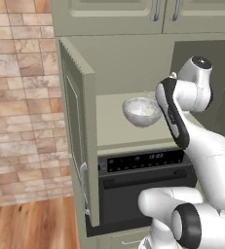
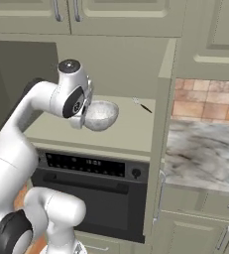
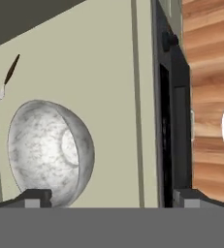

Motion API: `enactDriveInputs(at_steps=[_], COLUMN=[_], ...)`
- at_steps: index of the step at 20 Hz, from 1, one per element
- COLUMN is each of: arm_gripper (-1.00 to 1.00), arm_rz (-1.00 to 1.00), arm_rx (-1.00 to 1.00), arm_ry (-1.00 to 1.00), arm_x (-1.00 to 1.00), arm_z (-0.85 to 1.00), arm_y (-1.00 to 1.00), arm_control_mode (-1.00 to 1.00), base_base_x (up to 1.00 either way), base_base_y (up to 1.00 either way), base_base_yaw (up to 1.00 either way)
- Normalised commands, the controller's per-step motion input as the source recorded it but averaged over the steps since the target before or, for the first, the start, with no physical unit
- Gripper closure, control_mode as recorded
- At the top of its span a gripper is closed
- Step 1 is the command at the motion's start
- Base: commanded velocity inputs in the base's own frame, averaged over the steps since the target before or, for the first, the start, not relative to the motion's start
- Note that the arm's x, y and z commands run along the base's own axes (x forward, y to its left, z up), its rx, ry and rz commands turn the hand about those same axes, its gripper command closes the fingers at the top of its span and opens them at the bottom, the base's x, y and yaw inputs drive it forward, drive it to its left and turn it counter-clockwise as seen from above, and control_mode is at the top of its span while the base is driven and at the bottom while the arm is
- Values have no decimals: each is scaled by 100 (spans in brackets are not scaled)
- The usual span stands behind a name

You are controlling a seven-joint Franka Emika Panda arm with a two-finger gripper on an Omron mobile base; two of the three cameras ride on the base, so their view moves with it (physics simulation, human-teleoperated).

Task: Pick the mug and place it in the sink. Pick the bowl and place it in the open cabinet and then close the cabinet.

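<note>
One bowl [image 3: 49, 152] sits on the cabinet [image 1: 80, 121] shelf at your hand view's lower left, just beside your spread, empty pincer [image 3: 108, 196], so back away rightward.

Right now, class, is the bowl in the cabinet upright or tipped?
Upright. The bowl stands upright on the cabinet shelf, and its mouth faces up in both base views.

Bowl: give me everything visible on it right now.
The round, deep grey-white marbled bowl looks glazed stone or ceramic, speckled inside, nothing visible in it. It sits on the pale shelf inside the open sage-green cabinet, above the black oven, seemingly upright. The open gripper is beside it, not gripping.
</note>
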Motion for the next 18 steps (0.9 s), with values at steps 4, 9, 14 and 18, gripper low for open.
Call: enactDriveInputs(at_steps=[4,9,14,18], arm_gripper=[-100,-100,-100,-100], arm_rz=[-1,0,0,0], arm_rx=[-2,-1,0,0], arm_ry=[-14,-8,0,0], arm_x=[-85,-72,-70,-74], arm_z=[0,27,69,59], arm_y=[1,0,-5,0], arm_control_mode=[-100,-100,-100,-100], base_base_x=[0,0,0,0], base_base_y=[0,0,0,0], base_base_yaw=[0,0,0,0])
